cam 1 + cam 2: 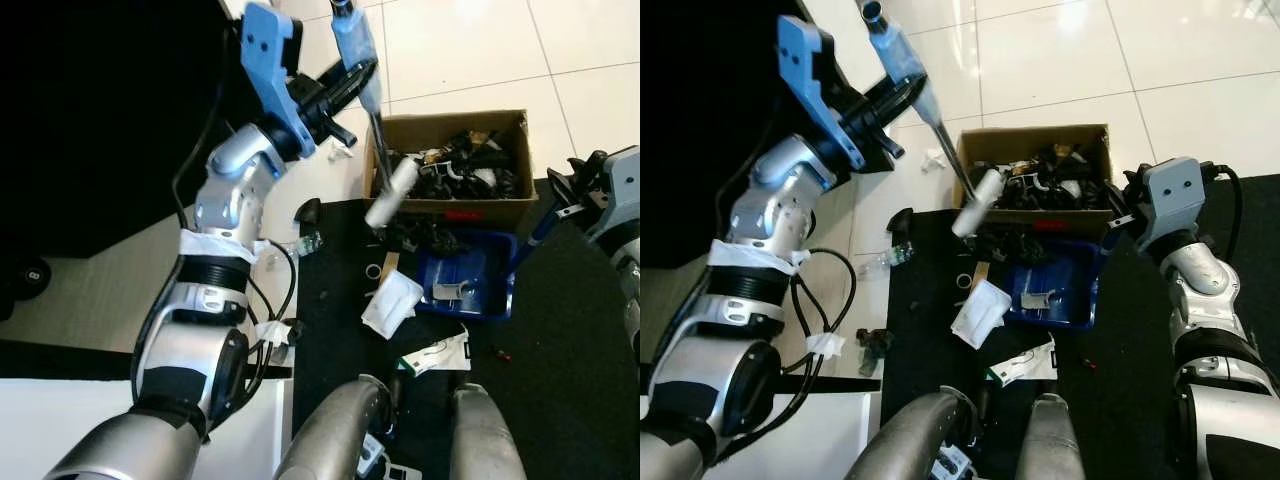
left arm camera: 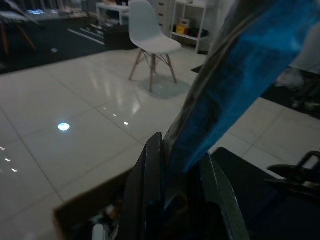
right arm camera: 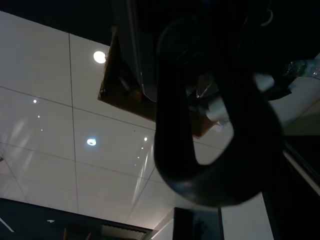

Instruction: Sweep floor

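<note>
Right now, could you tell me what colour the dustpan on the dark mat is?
The dustpan is blue, clearest in the left eye view.

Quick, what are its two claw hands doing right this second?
Left gripper: closed on the blue broom handle.
Right gripper: at the dustpan's handle, fingers cannot be told.
</note>
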